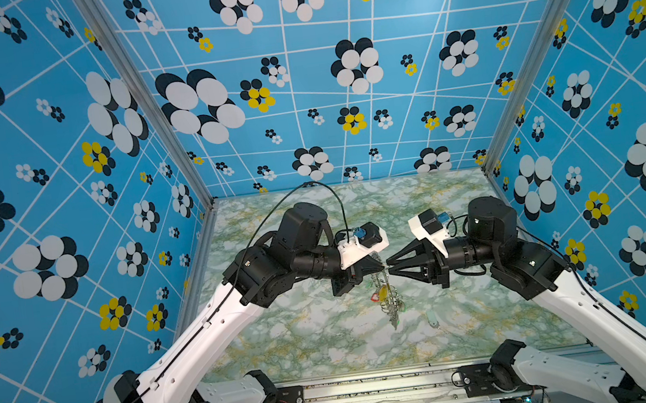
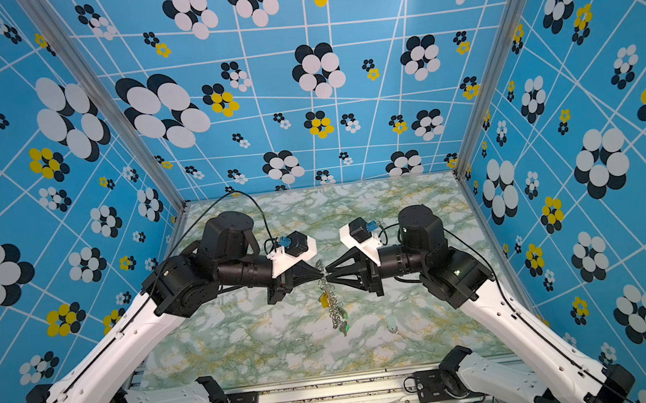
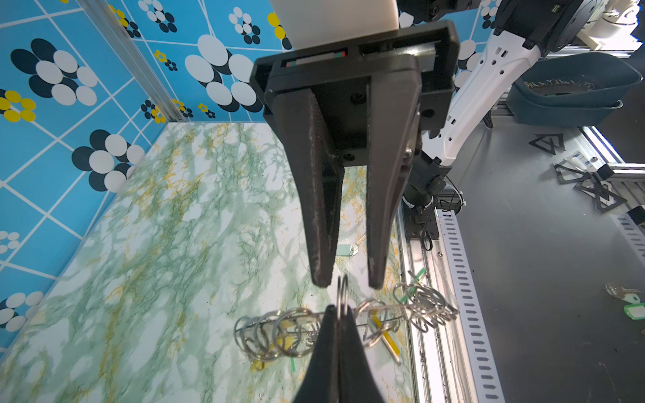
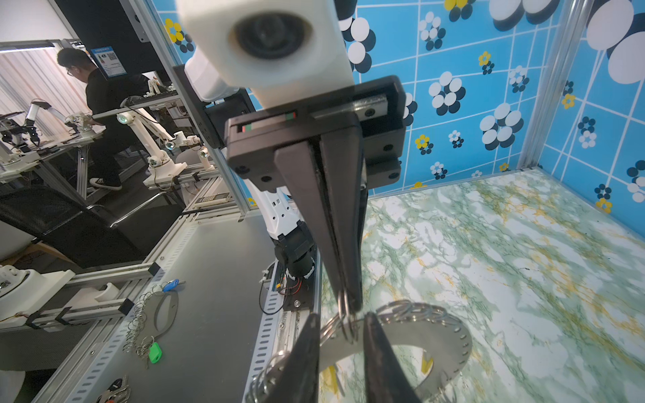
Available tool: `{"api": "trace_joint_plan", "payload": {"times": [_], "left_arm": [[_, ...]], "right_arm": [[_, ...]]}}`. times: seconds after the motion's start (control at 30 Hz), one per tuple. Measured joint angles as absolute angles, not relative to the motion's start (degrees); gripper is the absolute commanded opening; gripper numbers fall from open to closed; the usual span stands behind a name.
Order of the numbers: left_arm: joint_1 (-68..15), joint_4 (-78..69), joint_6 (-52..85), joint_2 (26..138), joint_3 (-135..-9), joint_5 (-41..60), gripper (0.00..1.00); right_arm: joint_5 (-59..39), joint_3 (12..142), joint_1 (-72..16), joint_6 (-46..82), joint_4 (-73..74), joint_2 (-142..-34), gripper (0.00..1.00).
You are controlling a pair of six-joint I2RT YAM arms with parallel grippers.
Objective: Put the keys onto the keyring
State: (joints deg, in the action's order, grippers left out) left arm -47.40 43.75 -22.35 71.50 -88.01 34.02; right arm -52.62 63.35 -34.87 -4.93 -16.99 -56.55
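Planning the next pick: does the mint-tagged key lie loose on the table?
Yes, the mint-tagged key lies alone on the table, apart from the keyring.

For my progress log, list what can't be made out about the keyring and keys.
- Number of keys on the keyring: too small, tangled in both top views; left gripper hides some in left wrist view.
- Keyring's full rim: right wrist view, cut by the edge, behind right gripper.
- Mint key's blade: too small in both top views.
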Motion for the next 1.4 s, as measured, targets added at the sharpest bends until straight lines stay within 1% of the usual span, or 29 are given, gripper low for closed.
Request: {"api": "trace_joint_plan", "payload": {"times": [0.2, 0.67, 0.97, 1.03, 1.13, 1.27, 1.33, 1.4], "left_arm": [[-47.4, 43.8, -22.3, 71.5, -88.2, 34.0, 0.0], [-47.4, 43.8, -21.1, 71.5, -88.2, 34.0, 0.0], [-47.4, 42.8, -19.5, 70.7, -87.4, 33.4, 0.0], [-47.4, 41.8, -19.1, 70.1, -86.7, 33.1, 0.15], [-47.4, 39.3, -19.2, 69.0, -85.3, 32.2, 0.35], [-47.2, 36.2, -17.5, 66.5, -82.5, 30.5, 0.48], [-46.6, 33.4, -15.8, 64.6, -80.2, 30.2, 0.51], [-45.6, 30.2, -13.8, 62.5, -77.6, 30.1, 0.52]], "right_arm": [[-52.6, 63.4, -34.9, -4.9, -17.0, -57.2, 0.22], [-51.7, 63.3, -35.2, -4.6, -16.9, -57.4, 0.0], [-51.2, 63.3, -35.5, -3.7, -15.9, -57.4, 0.0], [-50.9, 63.3, -35.6, -3.2, -15.4, -57.4, 0.0], [-50.3, 63.3, -35.6, -1.5, -15.1, -57.3, 0.0], [-49.6, 62.2, -35.2, 1.2, -12.7, -56.6, 0.0], [-49.7, 60.4, -34.0, 3.9, -9.9, -55.6, 0.0], [-50.1, 58.6, -32.5, 6.9, -6.3, -55.0, 0.0]]}}
